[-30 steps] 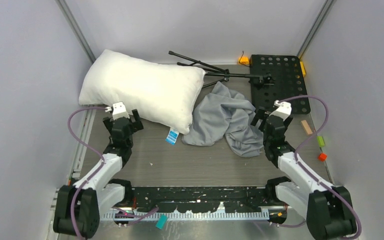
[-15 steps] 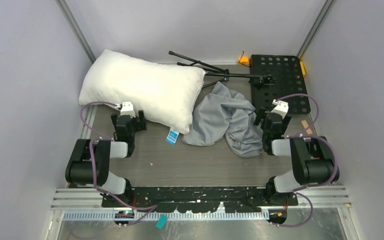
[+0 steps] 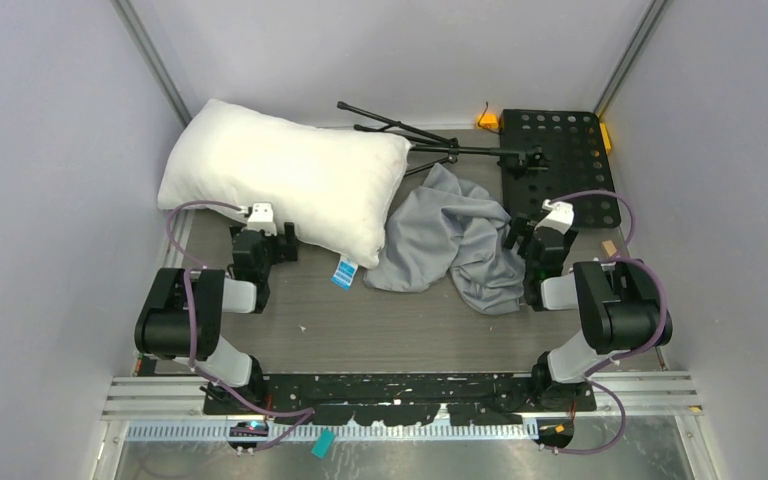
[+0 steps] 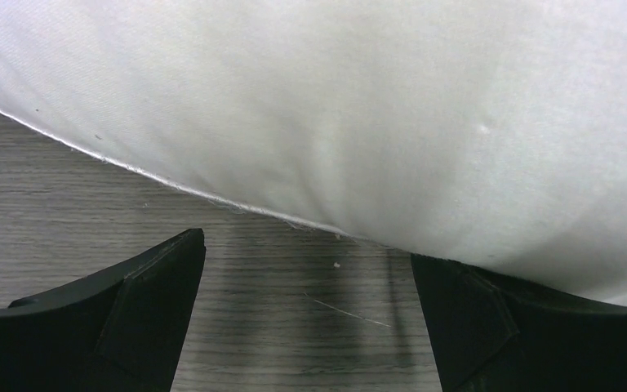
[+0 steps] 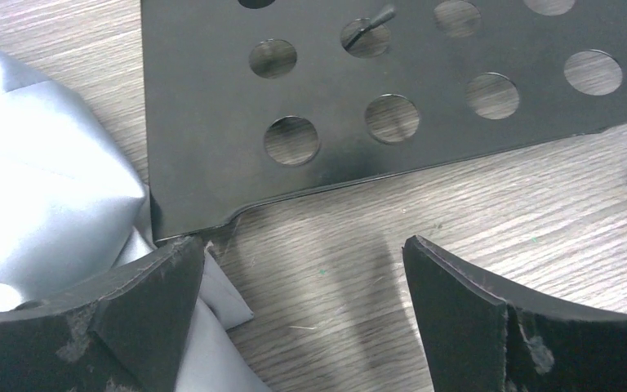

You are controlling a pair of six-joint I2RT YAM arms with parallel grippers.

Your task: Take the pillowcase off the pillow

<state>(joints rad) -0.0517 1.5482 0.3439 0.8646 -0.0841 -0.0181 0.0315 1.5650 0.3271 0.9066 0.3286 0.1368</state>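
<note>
Firstly, look at the table (image 3: 410,330) as a whole: wide, grey, wood-grained. Find the pillow (image 3: 280,175) at its far left, bare and white, with no cloth around it. Beside it, see the pillowcase (image 3: 450,240), crumpled in a blue-grey heap near the middle, touching the right end of the pillow but fully off it. Behind the heap, note the black perforated plate (image 3: 560,160) and a thin tripod (image 3: 400,130). Judge the removal as done, with only a clean retreat left. Notice the left hand (image 4: 306,327), open and holding nothing, low over the table just under the near edge of the pillow. Notice the right hand (image 5: 302,327), also open and empty, with one finger (image 5: 131,327) close against a fold of the pillowcase near the corner of the plate; hard to tell whether touching. To finish well, keep both hands wide, lift a little before pulling away, and so avoid dragging the cloth toward the pillow or catching the small blue tag (image 3: 344,272).
</note>
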